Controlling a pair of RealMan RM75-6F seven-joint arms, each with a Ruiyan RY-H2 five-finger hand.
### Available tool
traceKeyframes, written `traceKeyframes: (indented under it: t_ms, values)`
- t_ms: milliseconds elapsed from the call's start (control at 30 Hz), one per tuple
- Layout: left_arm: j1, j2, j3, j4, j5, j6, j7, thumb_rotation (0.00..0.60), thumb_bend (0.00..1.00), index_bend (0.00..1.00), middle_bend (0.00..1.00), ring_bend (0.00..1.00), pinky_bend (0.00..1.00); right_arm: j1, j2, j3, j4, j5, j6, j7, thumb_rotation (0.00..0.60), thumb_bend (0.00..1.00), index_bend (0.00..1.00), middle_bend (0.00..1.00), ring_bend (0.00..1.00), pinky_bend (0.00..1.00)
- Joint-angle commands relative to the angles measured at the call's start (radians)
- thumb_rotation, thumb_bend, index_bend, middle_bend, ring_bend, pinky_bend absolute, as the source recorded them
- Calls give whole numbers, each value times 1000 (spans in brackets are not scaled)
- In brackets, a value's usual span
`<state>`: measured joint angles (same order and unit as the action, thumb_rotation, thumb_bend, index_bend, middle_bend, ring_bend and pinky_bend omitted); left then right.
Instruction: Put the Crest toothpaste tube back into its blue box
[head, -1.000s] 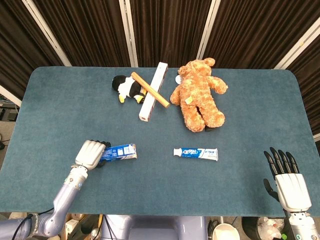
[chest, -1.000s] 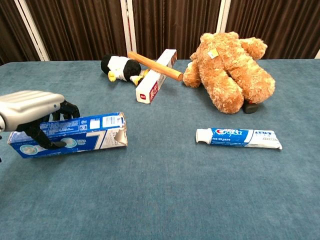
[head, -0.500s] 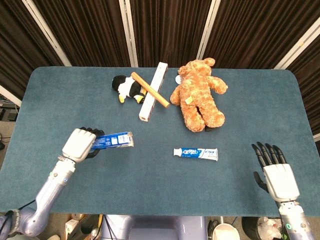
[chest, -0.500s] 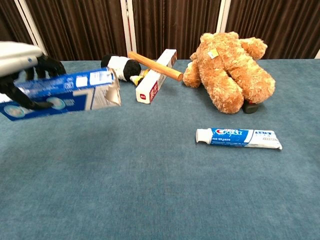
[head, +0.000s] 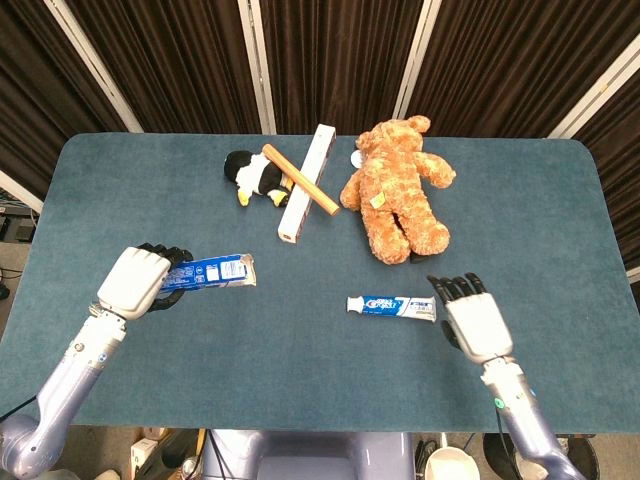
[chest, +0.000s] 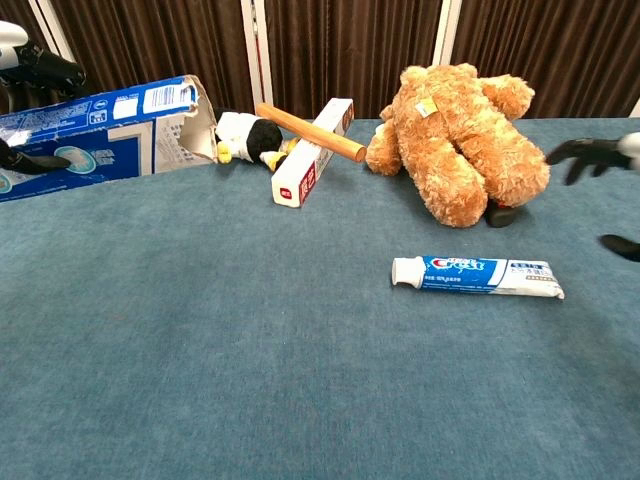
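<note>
Just left of the spread, empty right hand (head: 476, 322), the toothpaste tube (head: 391, 307); blue box (head: 211, 272) in the left hand's (head: 136, 281) grip.

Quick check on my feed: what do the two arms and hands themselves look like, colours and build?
Both match. The left hand and right hand have a light grey, boxy shell over the back, with black fingers. The wrists are silver-grey cylinders running into smooth, pale bluish-grey forearm tubes. A small green spot shows on the right wrist. No sleeves or readable markings are visible.
</note>
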<state>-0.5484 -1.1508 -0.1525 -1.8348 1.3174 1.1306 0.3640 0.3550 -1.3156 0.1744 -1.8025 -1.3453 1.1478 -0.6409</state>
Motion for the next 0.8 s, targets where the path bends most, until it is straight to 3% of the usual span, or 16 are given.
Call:
traceKeyframes:
  t_ms: [33, 333, 800]
  values:
    - [-2, 8, 2, 5, 1, -6, -9, 600, 406, 416, 538, 475, 495, 56, -68, 33, 25, 74, -44, -69, 600, 381, 150, 267, 243, 188]
    - [-13, 16, -2, 21, 6, -19, -45, 600, 407, 415, 537, 475, 496, 108, -153, 27, 83, 153, -62, -122, 600, 381, 150, 267, 242, 188]
    - [-24, 13, 0, 32, 17, -26, -59, 600, 406, 413, 535, 474, 496, 134, -215, -13, 209, 215, -87, -106, 600, 381, 161, 267, 243, 188]
